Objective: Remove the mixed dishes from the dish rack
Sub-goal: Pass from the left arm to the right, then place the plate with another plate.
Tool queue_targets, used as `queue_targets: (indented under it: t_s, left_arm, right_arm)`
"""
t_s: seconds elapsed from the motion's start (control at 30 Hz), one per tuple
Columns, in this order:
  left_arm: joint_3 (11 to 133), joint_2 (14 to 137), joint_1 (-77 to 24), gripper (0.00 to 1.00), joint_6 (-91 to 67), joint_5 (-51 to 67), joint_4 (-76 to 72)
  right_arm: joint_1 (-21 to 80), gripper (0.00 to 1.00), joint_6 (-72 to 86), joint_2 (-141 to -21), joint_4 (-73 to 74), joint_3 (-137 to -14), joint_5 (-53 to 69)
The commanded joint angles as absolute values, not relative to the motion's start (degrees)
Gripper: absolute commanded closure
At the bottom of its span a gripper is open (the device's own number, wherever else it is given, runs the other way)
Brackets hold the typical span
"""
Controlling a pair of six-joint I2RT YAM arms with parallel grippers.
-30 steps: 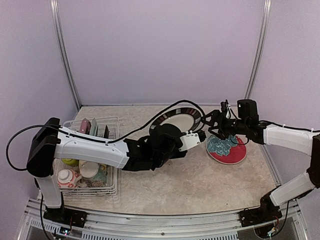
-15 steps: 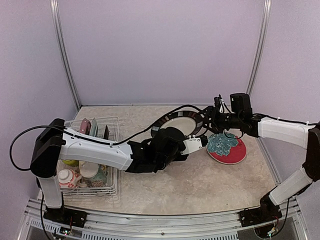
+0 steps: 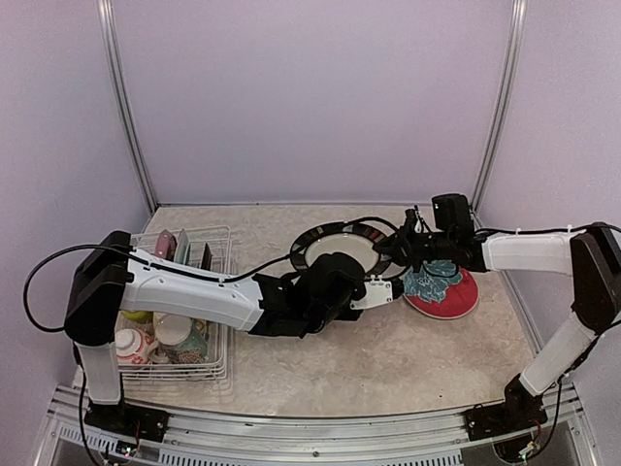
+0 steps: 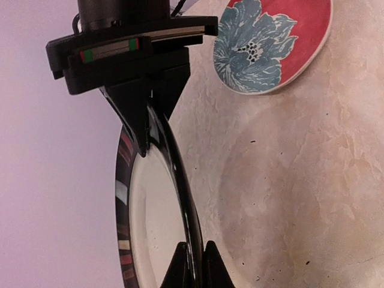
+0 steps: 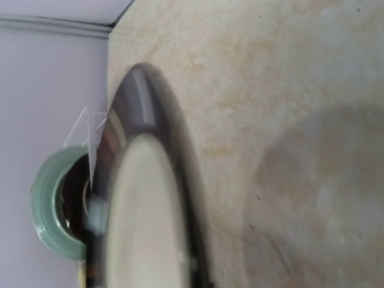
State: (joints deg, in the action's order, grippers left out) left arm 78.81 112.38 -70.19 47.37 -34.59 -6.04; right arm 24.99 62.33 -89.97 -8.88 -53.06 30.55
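Note:
The black-rimmed cream plate (image 3: 340,245) hangs tilted over the table's middle, held by both arms. My left gripper (image 3: 386,279) is shut on its near rim, and the rim (image 4: 180,180) runs between my left fingertips (image 4: 195,267). My right gripper (image 3: 396,250) is clamped on the far right rim (image 4: 146,129); its own view shows the blurred plate (image 5: 144,222). The dark red floral plate (image 3: 441,288) lies flat on the table just right of it (image 4: 270,42). The dish rack (image 3: 221,235) stands at the left with upright plates, bowls and mugs inside.
A teal plate (image 5: 48,210) stands upright in the rack. A lime-green bowl (image 3: 136,314) and a red-white patterned bowl (image 3: 129,344) sit in the rack's near half. The left arm's black cable (image 3: 281,260) arches over the table, and metal frame posts (image 3: 490,116) rise at the back corners.
My right gripper has moved left to the plate and closed on its rim. The plate has dropped lower and lies flatter, with the left gripper still clamped on it.

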Motion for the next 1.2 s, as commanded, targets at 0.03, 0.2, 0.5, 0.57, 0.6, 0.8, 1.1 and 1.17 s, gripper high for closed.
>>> queue_targets:
  t_s: [0.03, 0.2, 0.5, 0.57, 0.6, 0.8, 1.1, 1.17]
  left_arm:
    - [82.56, 111.48, -69.48, 1.0, 45.24, -35.87, -9.46]
    - [83.29, 110.85, -69.12, 0.67, 38.61, -35.78, -3.39]
    - [83.4, 101.67, -66.21, 0.02, 14.18, -11.79, 19.11]
    - [83.16, 98.38, -64.71, 0.01, 9.94, -3.52, 21.3]
    - [83.15, 97.04, -63.67, 0.01, 7.97, 0.08, 21.91]
    - [82.1, 87.74, -55.37, 0.01, -4.18, 15.97, 19.64]
    - [78.88, 79.54, -44.87, 0.01, -15.51, 22.0, 15.55]
    - [77.98, 78.13, -43.08, 0.01, -17.51, 21.75, 14.97]
  right_arm:
    - [25.32, 1.0, 63.51, -91.12, -16.32, -51.97, 32.35]
    - [24.52, 1.0, 65.86, -91.23, -23.0, -50.54, 34.11]
    - [20.0, 1.0, 64.95, -89.01, -27.18, -48.09, 35.41]
    - [17.47, 1.0, 64.38, -87.7, -26.9, -46.61, 36.24]
    - [16.04, 1.0, 63.97, -86.74, -26.52, -45.67, 36.48]
    - [5.62, 1.0, 58.12, -77.91, -17.98, -38.48, 37.18]
    - [-15.34, 1.0, 49.31, -67.35, -6.36, -31.45, 42.65]
    - [-17.42, 1.0, 47.73, -68.19, -5.37, -31.14, 43.53]
